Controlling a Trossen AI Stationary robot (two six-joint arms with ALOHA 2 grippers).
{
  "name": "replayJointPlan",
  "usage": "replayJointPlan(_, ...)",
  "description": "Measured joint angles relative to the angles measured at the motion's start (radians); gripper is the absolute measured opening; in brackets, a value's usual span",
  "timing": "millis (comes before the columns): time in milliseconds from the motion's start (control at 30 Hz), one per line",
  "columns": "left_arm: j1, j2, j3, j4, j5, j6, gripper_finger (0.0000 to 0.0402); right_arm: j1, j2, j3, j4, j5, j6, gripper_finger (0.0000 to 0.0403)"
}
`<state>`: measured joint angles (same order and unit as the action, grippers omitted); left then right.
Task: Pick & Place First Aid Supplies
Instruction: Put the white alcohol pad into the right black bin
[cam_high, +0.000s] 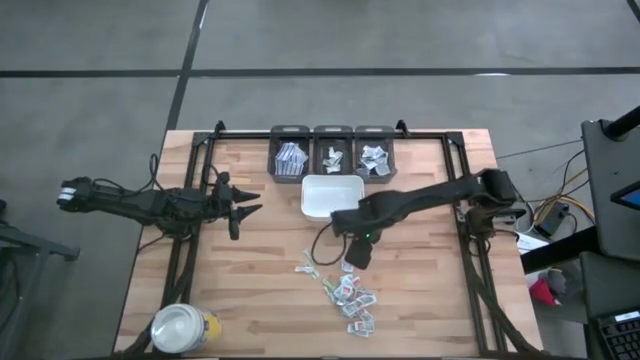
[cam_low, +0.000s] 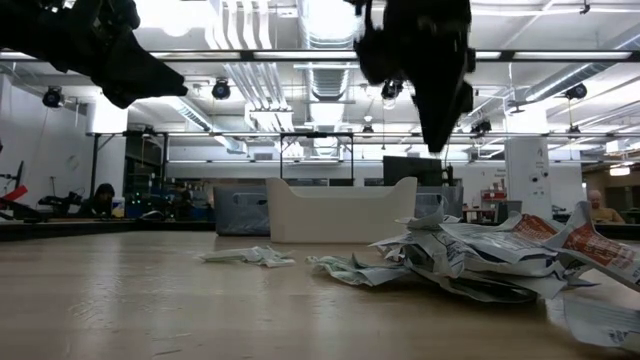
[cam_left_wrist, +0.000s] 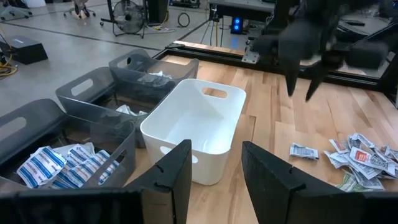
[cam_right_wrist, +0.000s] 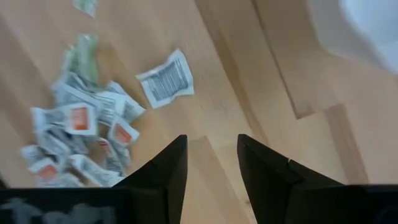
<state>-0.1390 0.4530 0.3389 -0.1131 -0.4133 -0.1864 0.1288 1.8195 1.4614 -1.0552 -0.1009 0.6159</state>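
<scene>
Our right gripper (cam_high: 357, 257) hangs above bare wood planks, its dark wedge fingers (cam_right_wrist: 166, 168) apart and empty. Just beyond lies a crinkled heap of flat paper packets (cam_high: 350, 292), near the smooth white tray (cam_high: 332, 197). Left gripper (cam_high: 243, 204) waits apart, fingers spread.

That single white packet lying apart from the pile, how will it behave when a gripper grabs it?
The lone packet looks flat, thin and slightly curled, so it is probably light and floppy. Lying flush on the smooth table, it may slide rather than lift.
</scene>
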Motion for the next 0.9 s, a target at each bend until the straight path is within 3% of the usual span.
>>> replayJointPlan(167,0.0,0.0,0.0,0.0,0.0,0.0,0.0136,0.018,0.082,0.0,0.035,-0.006,-0.035,0.0133)
replayJointPlan(433,0.0,0.006,0.0,0.0,0.0,-0.001,0.0136,0.029,0.183,0.036,0.119,-0.159,0.037,0.0123)
replayJointPlan(900,0.0,0.033,0.0,0.0,0.0,-0.001,0.0136,0.033,0.214,0.087,0.229,-0.129,0.217,0.012)
